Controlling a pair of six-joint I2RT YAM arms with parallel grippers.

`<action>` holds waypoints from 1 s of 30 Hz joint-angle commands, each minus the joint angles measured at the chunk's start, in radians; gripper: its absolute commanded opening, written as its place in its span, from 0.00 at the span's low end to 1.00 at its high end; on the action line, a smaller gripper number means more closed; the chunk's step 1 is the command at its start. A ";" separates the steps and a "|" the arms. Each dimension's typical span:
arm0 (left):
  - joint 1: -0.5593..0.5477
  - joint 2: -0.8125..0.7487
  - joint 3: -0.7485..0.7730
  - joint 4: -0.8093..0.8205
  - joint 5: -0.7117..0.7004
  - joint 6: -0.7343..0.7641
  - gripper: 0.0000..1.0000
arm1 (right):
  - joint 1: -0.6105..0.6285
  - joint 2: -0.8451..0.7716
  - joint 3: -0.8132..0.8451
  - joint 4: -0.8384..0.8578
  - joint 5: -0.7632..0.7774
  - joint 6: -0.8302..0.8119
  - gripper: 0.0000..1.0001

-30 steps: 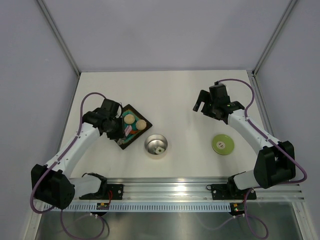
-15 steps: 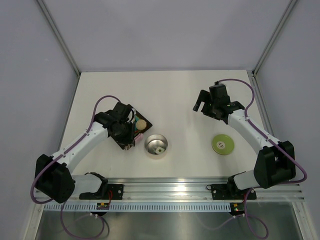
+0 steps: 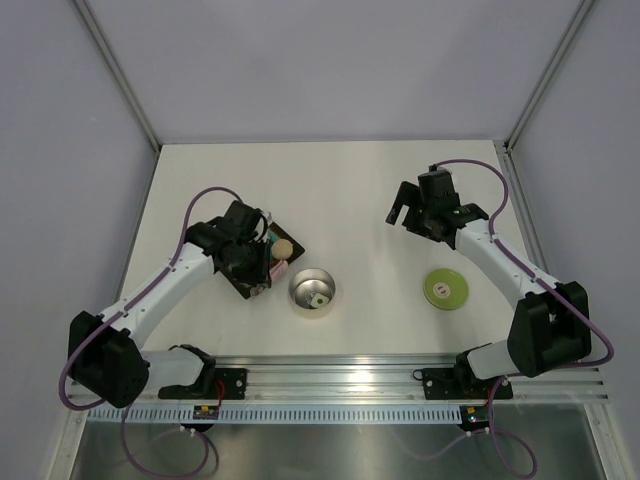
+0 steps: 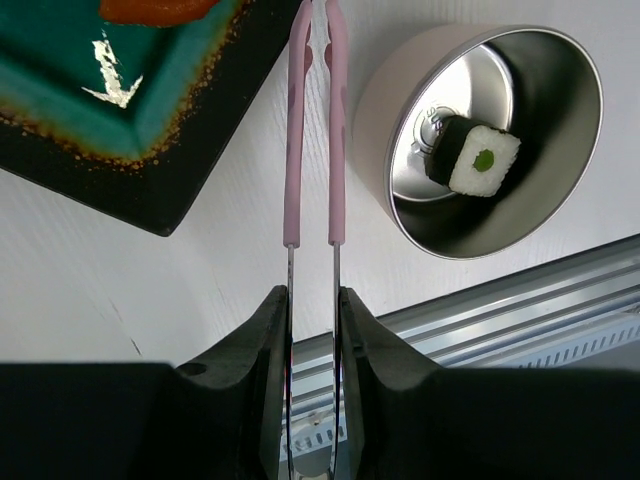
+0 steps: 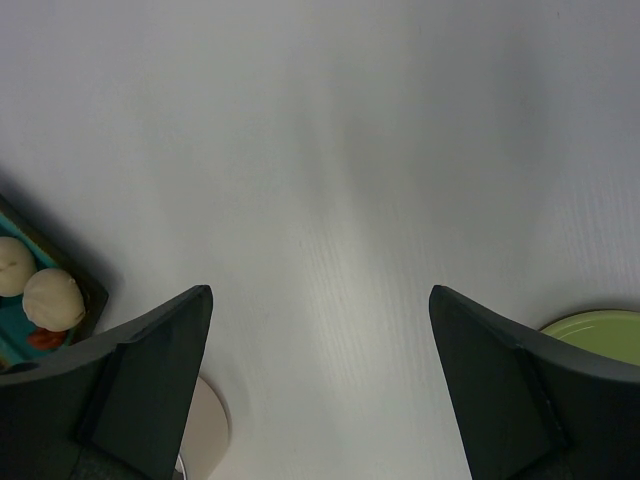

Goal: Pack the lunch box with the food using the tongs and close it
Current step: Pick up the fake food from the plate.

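My left gripper is shut on the pale-pink tongs, holding their two arms close together. The tongs reach out over the table between the dark tray's corner and the lunch box, and their tips run off the top of the left wrist view. The lunch box, a round steel bowl, holds one white cube of food with a green centre. More food lies in the tray: beige balls and a red-orange bit. The lime-green lid lies flat. My right gripper hangs open and empty over bare table.
The square dark tray with a teal inside sits just left of the lunch box, partly under my left arm. A metal rail runs along the near edge. Grey walls close in the table at the back and sides.
My left arm has swung right and nearer the lunch box, carrying the tongs over the tray's near side. The right arm, lid and lunch box have stayed put.
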 commanded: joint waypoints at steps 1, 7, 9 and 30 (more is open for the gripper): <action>0.016 -0.042 0.060 -0.003 -0.025 0.017 0.00 | 0.003 -0.011 0.001 0.029 -0.015 0.009 0.97; 0.025 -0.019 0.022 0.028 -0.062 0.004 0.00 | 0.003 -0.013 0.001 0.030 -0.015 0.009 0.97; 0.034 -0.017 0.016 0.032 -0.070 0.005 0.00 | 0.004 -0.016 -0.003 0.029 -0.014 0.009 0.97; 0.091 -0.019 -0.019 0.078 -0.124 -0.013 0.00 | 0.004 -0.026 -0.002 0.023 -0.012 0.004 0.97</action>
